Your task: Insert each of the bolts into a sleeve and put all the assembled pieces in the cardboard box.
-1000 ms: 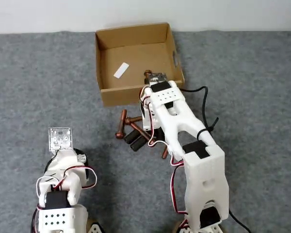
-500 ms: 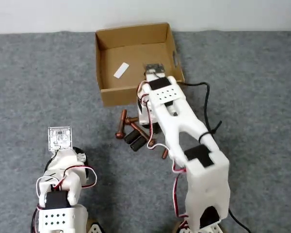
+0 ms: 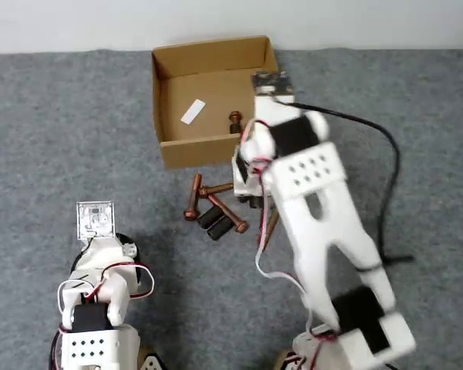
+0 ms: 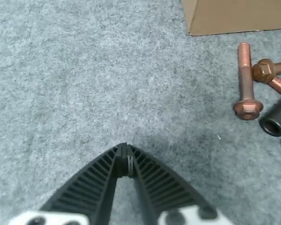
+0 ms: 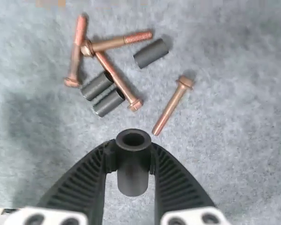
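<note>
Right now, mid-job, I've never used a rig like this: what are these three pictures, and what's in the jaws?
Two small robot arms sit side by side on a grey carpeted table. The high view looks down on both; the other two pictures come from a camera on each wrist. The right jaws are shut on a black sleeve, above four loose bolts and three loose sleeves. The left jaws are shut on nothing, over bare carpet. The cardboard box holds one bolt and a white slip.
</note>
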`<move>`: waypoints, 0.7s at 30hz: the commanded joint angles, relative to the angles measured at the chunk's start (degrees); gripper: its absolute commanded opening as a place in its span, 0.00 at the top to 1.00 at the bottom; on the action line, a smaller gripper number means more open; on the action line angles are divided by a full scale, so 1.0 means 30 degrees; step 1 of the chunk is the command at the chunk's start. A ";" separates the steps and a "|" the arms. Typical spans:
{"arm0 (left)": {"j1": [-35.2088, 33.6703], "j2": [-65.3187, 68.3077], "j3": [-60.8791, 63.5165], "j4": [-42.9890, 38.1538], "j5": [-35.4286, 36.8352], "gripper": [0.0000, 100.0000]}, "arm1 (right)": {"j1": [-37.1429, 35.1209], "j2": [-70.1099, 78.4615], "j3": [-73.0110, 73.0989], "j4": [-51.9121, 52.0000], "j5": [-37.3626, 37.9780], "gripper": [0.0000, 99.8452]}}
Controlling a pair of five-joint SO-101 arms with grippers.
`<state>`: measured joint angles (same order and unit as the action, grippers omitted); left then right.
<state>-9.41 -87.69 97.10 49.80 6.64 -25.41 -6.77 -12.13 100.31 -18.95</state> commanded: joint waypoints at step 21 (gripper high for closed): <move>0.8557 0.6799 -1.2850 0.4073 0.1465 1.00 | 1.0945 -2.3370 1.8725 -0.5055 0.2110 0.99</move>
<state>13.89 -76.53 66.68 61.41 8.66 4.75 -70.15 40.97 88.35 -13.23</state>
